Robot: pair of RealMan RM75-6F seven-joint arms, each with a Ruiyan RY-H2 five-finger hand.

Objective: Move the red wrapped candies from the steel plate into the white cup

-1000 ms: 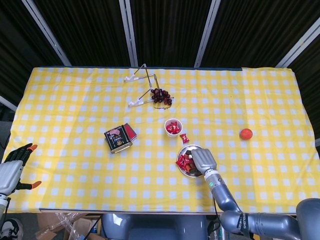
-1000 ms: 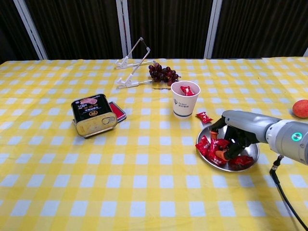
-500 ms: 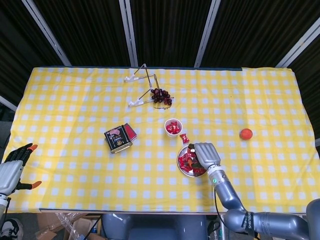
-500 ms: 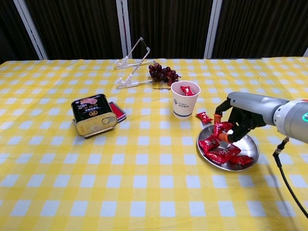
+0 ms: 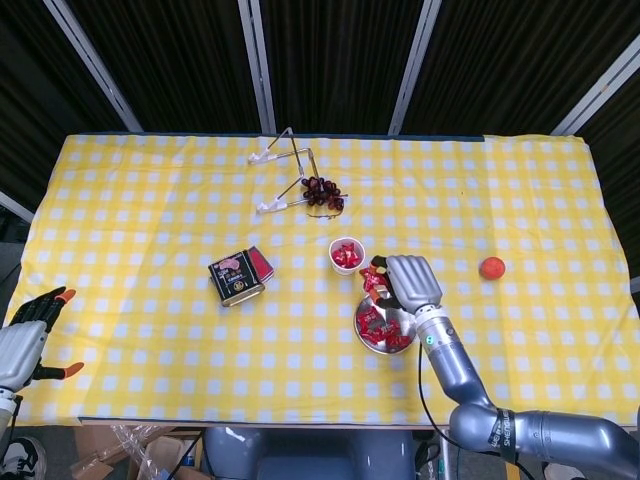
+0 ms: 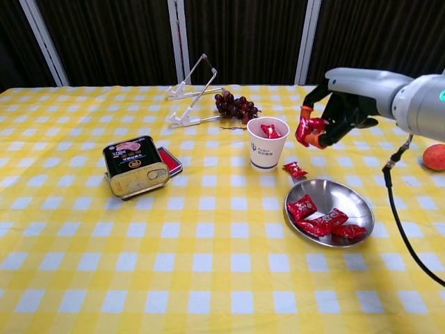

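Observation:
My right hand [image 6: 338,111] [image 5: 408,282] hangs in the air just right of the white cup [image 6: 267,142] [image 5: 346,255], above its rim height, pinching a red wrapped candy [image 6: 304,130] between thumb and fingers. The cup holds red candies. The steel plate [image 6: 341,198] [image 5: 394,322] sits at front right of the cup with red candies [image 6: 322,220] on it. One more red candy [image 6: 295,169] lies on the cloth between cup and plate. My left hand [image 5: 24,338] stays at the table's far left edge, fingers spread, holding nothing.
A metal tin [image 6: 135,167] with a red lid beside it sits left of the cup. Dark grapes [image 6: 236,106] and a wire stand [image 6: 191,97] lie behind the cup. An orange fruit [image 6: 434,156] rests at far right. The checked tablecloth [image 6: 174,264] spreads in front.
My right hand rose out of the plate with one candy and moved up and back toward the cup. The left hand stayed still.

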